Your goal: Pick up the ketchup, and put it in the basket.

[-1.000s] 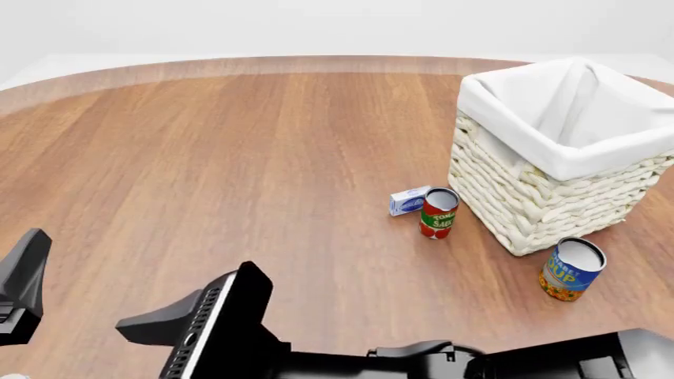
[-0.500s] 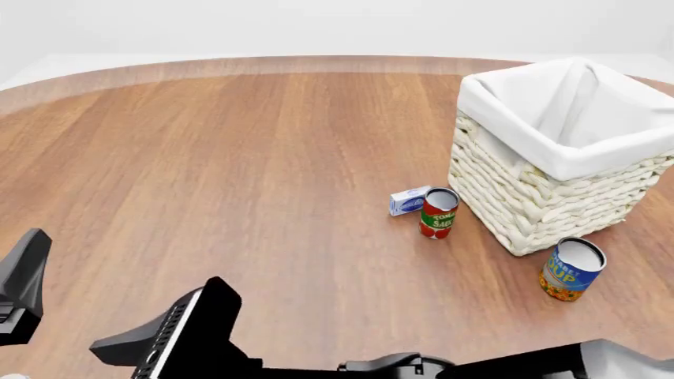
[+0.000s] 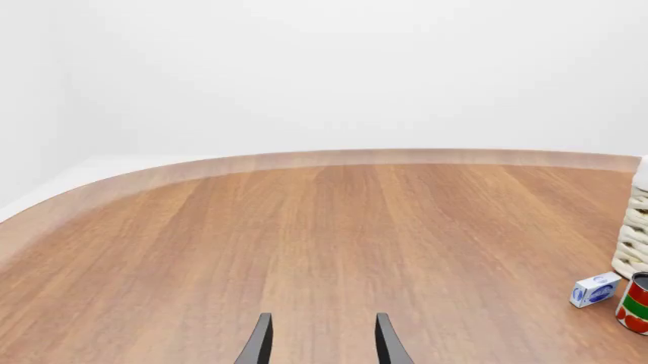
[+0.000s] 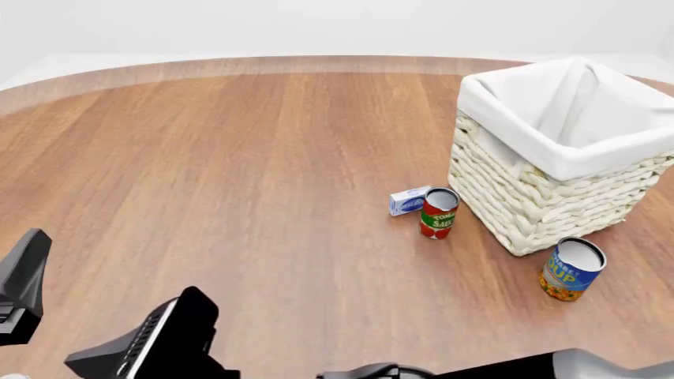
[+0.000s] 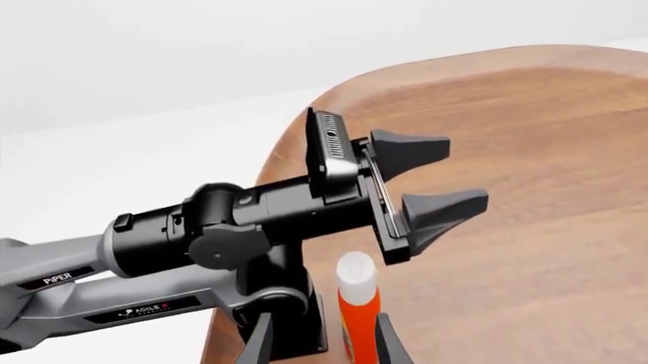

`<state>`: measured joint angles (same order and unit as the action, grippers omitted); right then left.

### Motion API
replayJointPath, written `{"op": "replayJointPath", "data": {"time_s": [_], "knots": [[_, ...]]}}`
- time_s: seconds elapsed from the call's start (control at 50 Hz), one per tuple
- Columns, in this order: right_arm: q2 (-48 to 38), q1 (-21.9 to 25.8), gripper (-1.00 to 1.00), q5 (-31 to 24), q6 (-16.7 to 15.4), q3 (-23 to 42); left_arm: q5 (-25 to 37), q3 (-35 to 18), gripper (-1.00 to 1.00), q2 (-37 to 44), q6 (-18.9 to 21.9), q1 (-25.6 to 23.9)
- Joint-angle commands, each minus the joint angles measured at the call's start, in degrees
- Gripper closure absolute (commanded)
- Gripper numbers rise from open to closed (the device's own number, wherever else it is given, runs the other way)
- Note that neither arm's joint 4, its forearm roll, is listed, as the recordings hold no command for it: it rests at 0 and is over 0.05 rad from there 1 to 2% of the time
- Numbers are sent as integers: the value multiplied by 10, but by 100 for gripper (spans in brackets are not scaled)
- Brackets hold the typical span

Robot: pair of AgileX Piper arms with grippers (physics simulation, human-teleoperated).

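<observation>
A pale, bare room surrounds a wide wooden counter (image 4: pixel 242 174) with a curved far edge. Biggest on it is the basket (image 4: pixel 558 150), cream wicker with white cloth folded over the rim, standing far off on the right side. Close around its foot are a blue-and-orange soup can (image 4: pixel 571 269), a red-and-green tomato can (image 4: pixel 438 212) and a small blue-and-white box (image 4: pixel 409 200).

The ketchup (image 5: pixel 357 311) is nowhere near them. It shows only from the right wrist: an orange bottle with a white cap, upright, long axis vertical, right at the near left edge of the counter beside the base of the left arm (image 5: pixel 202 235).

The right hand (image 5: pixel 320 341) points straight at it, fingers spread, the bottle lined up with the gap but seemingly not yet between the tips. The left hand (image 3: pixel 320 345) is spread too, holding nothing and facing away over bare wood. So the right hand looks best placed to close in along its own axis.
</observation>
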<state>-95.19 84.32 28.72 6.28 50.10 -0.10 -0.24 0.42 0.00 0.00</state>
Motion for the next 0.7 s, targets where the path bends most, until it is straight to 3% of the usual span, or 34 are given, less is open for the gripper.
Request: {"op": "replayJointPath", "data": {"time_s": [0.02, 0.7], "knots": [[-8, 1, -100, 3, 5, 8, 0, 0, -100, 0, 0, 0], [-49, 6, -100, 8, 27, 40, 0, 0, -100, 0, 0, 0]]}}
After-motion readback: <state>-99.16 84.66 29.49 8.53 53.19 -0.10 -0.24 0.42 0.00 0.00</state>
